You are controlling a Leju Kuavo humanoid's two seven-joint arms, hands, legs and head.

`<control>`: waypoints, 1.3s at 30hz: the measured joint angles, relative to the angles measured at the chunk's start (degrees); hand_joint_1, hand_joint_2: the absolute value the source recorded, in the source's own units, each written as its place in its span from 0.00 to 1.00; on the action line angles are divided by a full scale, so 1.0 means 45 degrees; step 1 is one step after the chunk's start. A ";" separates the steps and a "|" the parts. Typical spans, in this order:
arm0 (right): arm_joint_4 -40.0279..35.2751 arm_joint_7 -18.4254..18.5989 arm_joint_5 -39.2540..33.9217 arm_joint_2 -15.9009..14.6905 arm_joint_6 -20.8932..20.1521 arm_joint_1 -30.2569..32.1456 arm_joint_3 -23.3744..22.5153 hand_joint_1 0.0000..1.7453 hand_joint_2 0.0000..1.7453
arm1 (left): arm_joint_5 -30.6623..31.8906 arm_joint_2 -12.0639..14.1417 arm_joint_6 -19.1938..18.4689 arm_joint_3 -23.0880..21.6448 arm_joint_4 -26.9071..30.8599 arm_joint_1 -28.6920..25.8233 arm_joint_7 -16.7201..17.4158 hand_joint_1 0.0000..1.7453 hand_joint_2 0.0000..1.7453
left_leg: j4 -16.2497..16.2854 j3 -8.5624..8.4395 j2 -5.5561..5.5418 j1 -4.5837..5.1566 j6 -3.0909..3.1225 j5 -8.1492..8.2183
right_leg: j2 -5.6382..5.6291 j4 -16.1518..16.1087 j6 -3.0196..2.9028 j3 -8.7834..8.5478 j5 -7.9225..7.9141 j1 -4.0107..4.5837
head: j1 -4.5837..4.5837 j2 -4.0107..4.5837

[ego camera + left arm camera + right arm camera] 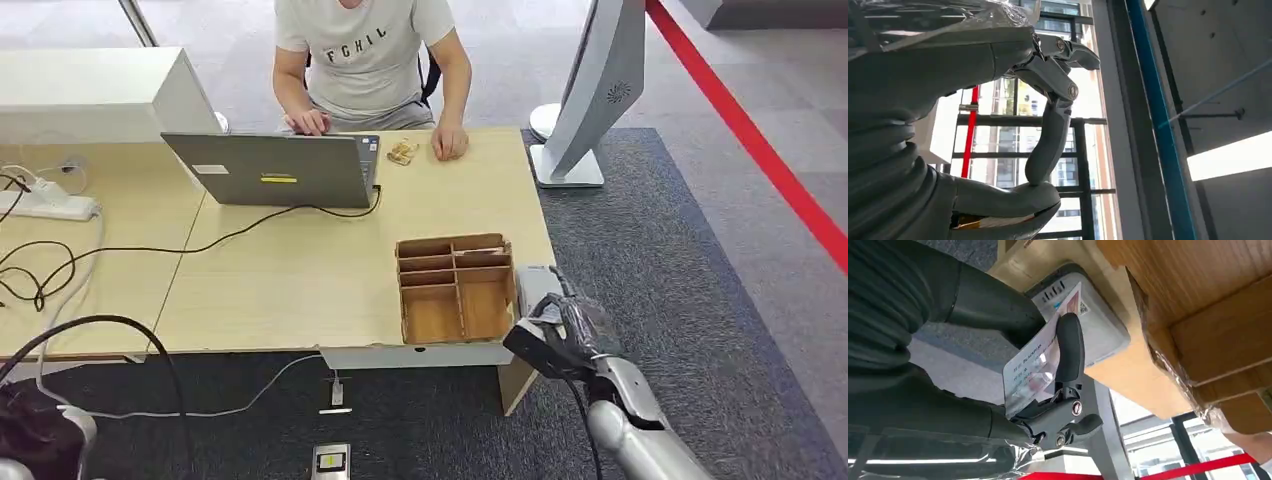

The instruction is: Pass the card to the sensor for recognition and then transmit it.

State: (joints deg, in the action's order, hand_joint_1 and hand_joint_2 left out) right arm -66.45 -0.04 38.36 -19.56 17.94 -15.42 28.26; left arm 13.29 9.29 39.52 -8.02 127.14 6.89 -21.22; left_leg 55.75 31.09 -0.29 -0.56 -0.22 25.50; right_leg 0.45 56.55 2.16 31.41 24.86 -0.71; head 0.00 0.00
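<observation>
We note the right hand (pixel 1048 390) grasping the card (pixel 1035 362) over the sensor (pixel 1088 325); left hand (pixel 1048 100) released, empty.

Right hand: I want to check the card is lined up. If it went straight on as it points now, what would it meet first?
Probably the flat grey sensor box at the table's edge: the right hand holds the white printed card just over it, though the gap is hard to judge.
</observation>
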 joint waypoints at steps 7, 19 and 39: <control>0.0432 0.0000 -0.0073 0.0102 0.0034 -0.0061 0.0136 1.00 1.00 | 0.0005 0.0000 0.0000 0.0000 0.0015 0.0000 0.0005 0.00 1.00 | 0.0000 0.0001 0.0000 0.0000 0.0000 0.0000 | 0.0000 0.0000 0.0000 0.0000 0.0000 0.0000 | 0.0000 0.0000; 0.1374 -0.0213 -0.0709 0.0141 0.0136 -0.0371 0.0292 1.00 1.00 | 0.0213 0.0000 0.0000 -0.0005 0.0418 -0.0116 -0.0335 0.00 1.00 | 0.0000 -0.0005 0.0002 0.0000 0.0000 0.0000 | 0.0000 -0.0001 0.0000 -0.0003 -0.0001 0.0000 | -0.0005 0.0000; -0.0376 0.0953 0.1592 -0.0253 0.4155 -0.0661 0.0082 1.00 1.00 | 0.0151 0.0000 0.0000 -0.0005 0.0651 -0.0578 -0.0355 0.00 1.00 | 0.0004 -0.0008 0.0001 0.0007 0.0001 -0.0001 | -0.0002 0.0001 0.0006 -0.0003 -0.0005 -0.0010 | 0.0000 0.0000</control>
State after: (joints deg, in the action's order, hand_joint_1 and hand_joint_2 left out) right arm -68.14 4.25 45.52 -20.70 36.64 -18.39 28.63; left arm 13.97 9.29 39.52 -8.04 130.07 4.29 -22.82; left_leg 55.77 31.05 -0.29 -0.52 -0.21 25.49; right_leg 0.44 56.55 2.19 31.40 24.84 -0.76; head 0.00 0.00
